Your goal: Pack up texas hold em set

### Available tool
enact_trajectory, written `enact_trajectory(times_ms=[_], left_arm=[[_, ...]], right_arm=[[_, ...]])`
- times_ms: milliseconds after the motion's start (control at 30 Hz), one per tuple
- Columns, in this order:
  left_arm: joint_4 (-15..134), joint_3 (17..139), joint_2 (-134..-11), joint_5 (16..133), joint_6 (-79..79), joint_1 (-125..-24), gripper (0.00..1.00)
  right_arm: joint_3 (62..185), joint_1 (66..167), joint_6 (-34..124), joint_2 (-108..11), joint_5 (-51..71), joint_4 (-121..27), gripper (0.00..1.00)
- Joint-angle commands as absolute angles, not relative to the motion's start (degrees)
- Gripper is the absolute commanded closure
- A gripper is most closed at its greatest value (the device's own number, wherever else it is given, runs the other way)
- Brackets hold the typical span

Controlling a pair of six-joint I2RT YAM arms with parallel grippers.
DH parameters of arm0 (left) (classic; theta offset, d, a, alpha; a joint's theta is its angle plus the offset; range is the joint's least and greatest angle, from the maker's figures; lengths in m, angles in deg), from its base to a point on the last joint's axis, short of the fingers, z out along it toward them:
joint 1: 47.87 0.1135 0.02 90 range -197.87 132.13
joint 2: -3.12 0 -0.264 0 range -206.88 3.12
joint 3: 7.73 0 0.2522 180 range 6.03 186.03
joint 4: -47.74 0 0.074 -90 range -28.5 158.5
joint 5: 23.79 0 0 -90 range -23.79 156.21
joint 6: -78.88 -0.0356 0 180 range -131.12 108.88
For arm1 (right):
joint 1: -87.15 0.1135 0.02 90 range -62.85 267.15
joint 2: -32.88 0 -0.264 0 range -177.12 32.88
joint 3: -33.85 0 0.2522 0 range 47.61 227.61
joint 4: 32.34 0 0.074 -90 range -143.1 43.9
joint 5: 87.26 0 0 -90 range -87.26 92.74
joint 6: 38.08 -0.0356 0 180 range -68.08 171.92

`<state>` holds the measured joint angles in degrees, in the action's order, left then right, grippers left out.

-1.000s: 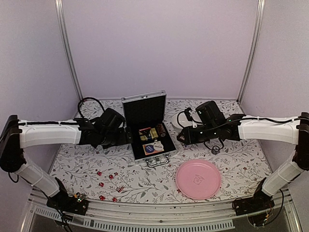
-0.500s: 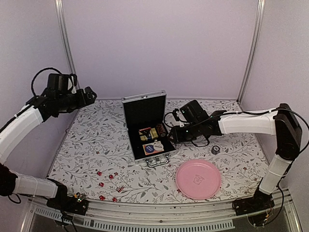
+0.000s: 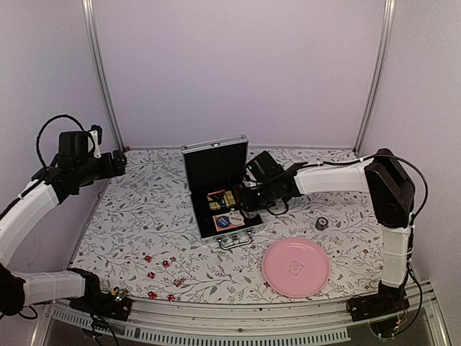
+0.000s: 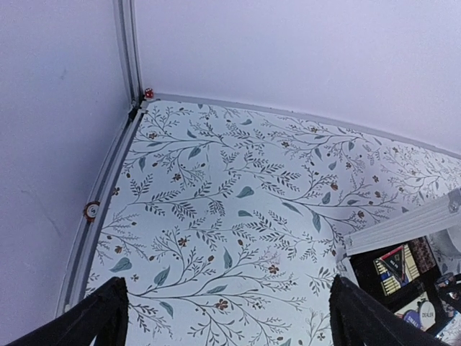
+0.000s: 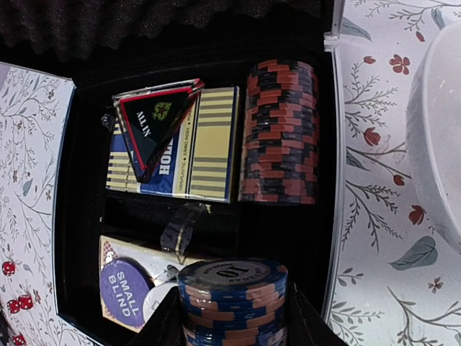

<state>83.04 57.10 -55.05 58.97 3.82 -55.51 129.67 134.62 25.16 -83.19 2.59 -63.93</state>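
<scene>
My left gripper (image 4: 228, 282) hangs over the far-left corner, jaws wide, empty. Red dice (image 3: 162, 272) lie loose by the near edge. Briefcase (image 3: 220, 193) is mid-table, open, lid up at the far side, handle toward the near edge. Inside: "ALL IN" triangle (image 5: 153, 122), "SMALL BLIND" button (image 5: 128, 292), card deck (image 5: 210, 144), red chips (image 5: 279, 130). My right gripper (image 5: 234, 324) clamps a blue "10" chip stack (image 5: 232, 288) over the case.

silver briefcase (image 3: 215, 164): open, lid upright, table centre | inside: card decks (image 5: 194, 144); red-black chip row (image 5: 279, 130) at their 3 o'clock | blue chip stack (image 5: 232, 295): over near compartment | red dice (image 3: 165, 264): scattered on the table, 7 o'clock of case
</scene>
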Motion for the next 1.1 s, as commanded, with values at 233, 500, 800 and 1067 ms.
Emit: enact_trajectory(times_ms=[233,500,800,1067], left_arm=[[81.8,55.1,-55.2,57.4,1.1,-54.6,0.03],[81.6,54.8,-54.5,55.3,0.5,-54.6,0.03],[81.4,54.4,-54.3,54.4,0.1,-54.6,0.03],[81.1,54.3,-55.1,53.3,0.1,-54.6,0.03]], right_arm=[[136.4,134.1,25.0,-88.5,-4.2,-65.4,0.89],[138.3,134.0,24.4,-90.5,-4.9,-65.6,0.89],[140.7,133.7,24.8,-92.7,-5.5,-65.7,0.84],[141.4,133.7,24.5,-92.8,-5.9,-66.1,0.59]])
